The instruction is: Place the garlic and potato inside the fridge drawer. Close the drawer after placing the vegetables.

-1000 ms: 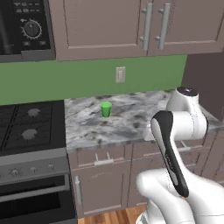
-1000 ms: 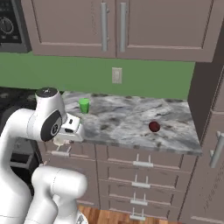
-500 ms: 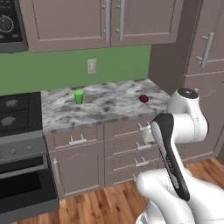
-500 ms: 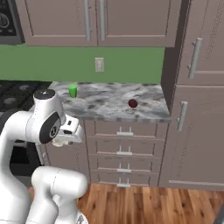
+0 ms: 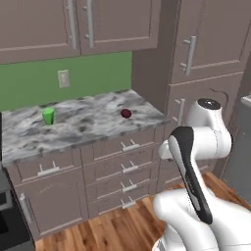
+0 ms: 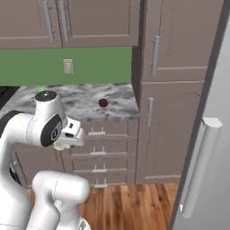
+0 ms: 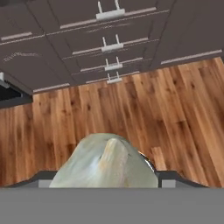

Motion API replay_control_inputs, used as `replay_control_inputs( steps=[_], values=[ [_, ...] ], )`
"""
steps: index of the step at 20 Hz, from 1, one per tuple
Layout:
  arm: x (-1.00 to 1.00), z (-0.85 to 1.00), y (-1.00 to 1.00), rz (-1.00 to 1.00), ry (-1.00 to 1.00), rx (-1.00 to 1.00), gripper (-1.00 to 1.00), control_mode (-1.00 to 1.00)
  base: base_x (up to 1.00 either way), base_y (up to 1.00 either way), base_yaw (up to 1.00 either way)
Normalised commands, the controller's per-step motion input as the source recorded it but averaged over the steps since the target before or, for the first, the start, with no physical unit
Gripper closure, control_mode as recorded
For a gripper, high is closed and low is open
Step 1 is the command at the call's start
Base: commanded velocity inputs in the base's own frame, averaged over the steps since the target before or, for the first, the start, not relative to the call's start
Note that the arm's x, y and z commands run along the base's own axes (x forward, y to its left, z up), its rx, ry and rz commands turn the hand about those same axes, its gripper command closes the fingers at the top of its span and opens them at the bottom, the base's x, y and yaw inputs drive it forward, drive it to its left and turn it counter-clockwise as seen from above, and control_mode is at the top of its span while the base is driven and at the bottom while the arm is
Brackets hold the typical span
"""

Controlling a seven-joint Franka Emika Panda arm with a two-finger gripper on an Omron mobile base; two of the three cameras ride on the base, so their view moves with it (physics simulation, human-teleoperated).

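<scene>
Garlic, the lumpy cream-white bulb [image 7: 107, 164], sits clamped in the gripper [image 7: 109, 177]: light, papery, rigid, held best across its widest middle.

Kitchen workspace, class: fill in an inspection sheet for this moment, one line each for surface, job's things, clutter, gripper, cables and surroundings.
Surface: marbled grey counter over drawers, beside tall cabinets.
Job's things: potato, dark maroon, lies on the counter near its right end, untouched. Garlic, cream-white, sits at the bottom of the hand view between the jaws. Fridge drawer: nothing seen.
Clutter: green cup stands upright on the counter, left of the potato and well apart from it.
Gripper: held low, over the wood floor, shut on the garlic.
Cables: nothing seen.
Surroundings: green wall with an outlet, upper cabinets, a tall grey door with a bar handle at the right.
</scene>
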Motion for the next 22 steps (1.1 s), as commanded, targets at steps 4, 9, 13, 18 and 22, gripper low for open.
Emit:
replay_control_inputs(
  steps=[4,9,13,18,22],
  values=[
    [0.00,0.00,0.00,0.00,0.00,0.00,1.00,1.00,0.00,-0.67,-0.46],
    [0.00,0.00,0.00,0.00,0.00,0.00,1.00,1.00,0.12,-0.29,-0.56],
    [0.00,0.00,0.00,0.00,0.00,0.00,1.00,1.00,0.00,0.70,-0.47],
    [0.00,0.00,0.00,0.00,0.00,0.00,1.00,1.00,0.33,0.50,-0.41],
    [0.00,0.00,0.00,0.00,0.00,0.00,1.00,1.00,0.59,0.41,-0.51]
  ],
)
